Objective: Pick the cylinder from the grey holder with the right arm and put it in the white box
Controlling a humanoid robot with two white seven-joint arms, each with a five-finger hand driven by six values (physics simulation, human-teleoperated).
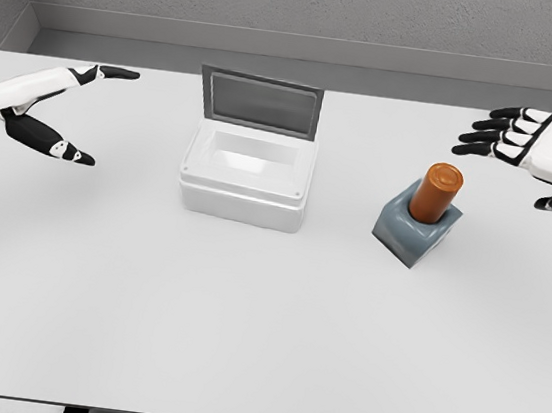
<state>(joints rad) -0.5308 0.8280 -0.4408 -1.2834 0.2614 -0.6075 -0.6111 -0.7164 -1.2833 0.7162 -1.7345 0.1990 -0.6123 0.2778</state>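
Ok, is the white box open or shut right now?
Open. The white box has its lid standing up at the back, and its interior shows empty.

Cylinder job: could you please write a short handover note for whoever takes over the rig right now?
Left hand: open, holding nothing, over the table's left side.
Right hand: open, holding nothing, above and right of the cylinder, not touching it.
Cylinder: upright in the holder, right of the box.
Box: lid up, nothing visible inside.
Done: nothing yet.
Left: grasp cylinder with the right hand, lift it out, place it in the box.
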